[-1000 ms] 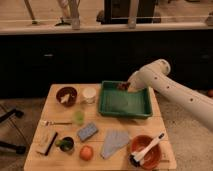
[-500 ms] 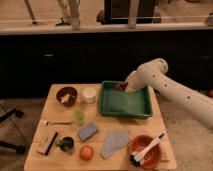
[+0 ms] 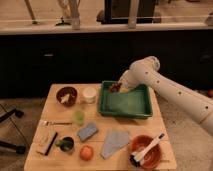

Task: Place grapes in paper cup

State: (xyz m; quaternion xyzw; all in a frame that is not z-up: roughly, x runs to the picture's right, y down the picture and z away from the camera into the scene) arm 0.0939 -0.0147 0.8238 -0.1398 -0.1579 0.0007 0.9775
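**Gripper (image 3: 118,86) has edged left along the back of the tray (image 3: 127,106), toward the paper cup (image 3: 89,94).**
Grapes (image 3: 114,88), 1 bunch, at the gripper tip over the tray's 11 o'clock corner; the gripper is closed on them. The shift suggests the carry has begun, with the drop not yet made; the cup stands at the grapes' 9 o'clock, just beside the tray. Count: fork (image 3: 55,122) 1; red bowls (image 3: 73,92) 2; green cup (image 3: 79,117) 1; paper cup 1; orange (image 3: 86,152) 1; sponge (image 3: 87,131) 1; cloth (image 3: 114,143) 1; tray 1.
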